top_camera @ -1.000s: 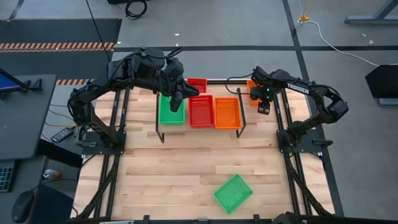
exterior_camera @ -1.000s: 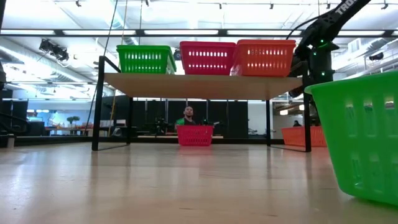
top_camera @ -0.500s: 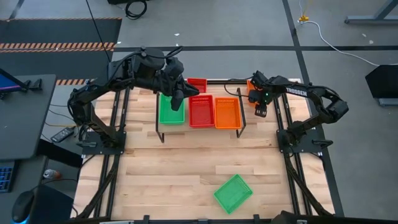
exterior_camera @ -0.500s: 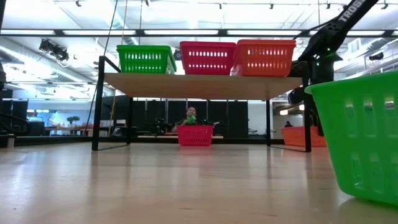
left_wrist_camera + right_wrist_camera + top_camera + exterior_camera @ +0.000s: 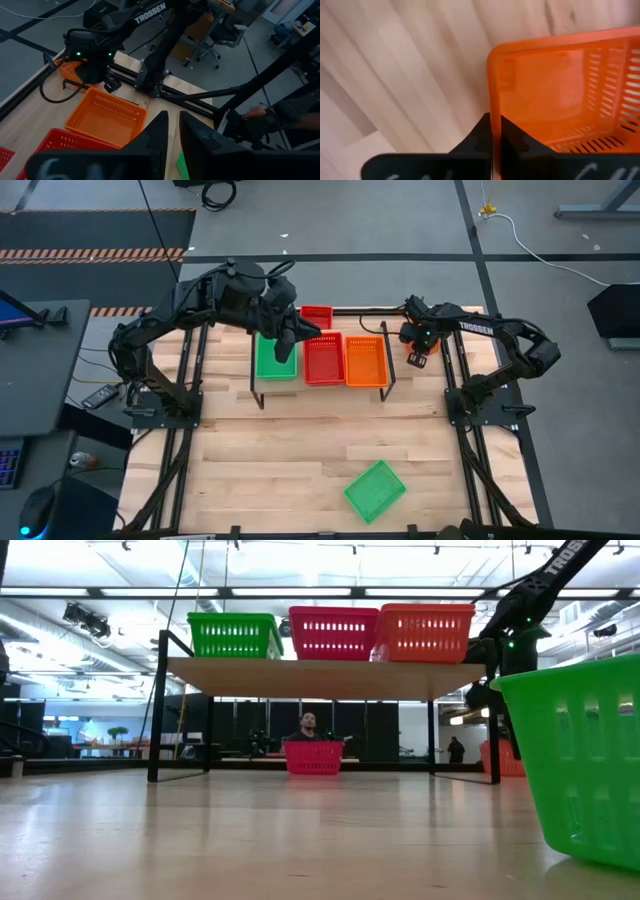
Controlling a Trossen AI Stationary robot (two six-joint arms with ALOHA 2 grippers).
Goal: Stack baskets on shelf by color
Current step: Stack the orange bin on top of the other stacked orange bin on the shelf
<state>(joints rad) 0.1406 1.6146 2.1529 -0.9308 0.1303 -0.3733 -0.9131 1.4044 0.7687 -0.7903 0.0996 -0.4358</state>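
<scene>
On the shelf (image 5: pixel 322 389) stand a green basket (image 5: pixel 277 356), a red basket (image 5: pixel 323 359) and an orange basket (image 5: pixel 364 362), side by side. My left gripper (image 5: pixel 173 134) hovers over the green and red ones, its fingers a narrow gap apart with nothing between them. Another red basket (image 5: pixel 317 314) sits on the table behind the shelf. A second orange basket (image 5: pixel 560 95) rests on the table at the far right, and my right gripper (image 5: pixel 495 131) is shut on it. A second green basket (image 5: pixel 375 490) lies near the front edge. My right gripper pinches the orange basket's side wall at its rim (image 5: pixel 494 107), a little way from a corner (image 5: pixel 492 50). One finger is inside the basket and one outside. The fingers come from above, pointing down, and the basket's bottom rests on the table.
The shelf's black legs (image 5: pixel 157 710) stand on the slatted table, with open room under the plank. A wide stretch of bare tabletop (image 5: pixel 270 460) lies between the shelf and the front green basket. A person (image 5: pixel 308 725) shows far behind the table in the low view.
My right gripper has come down toward the far-right orange basket, shifting slightly toward the table's left, and has shut on its wall. The left arm has kept still.
</scene>
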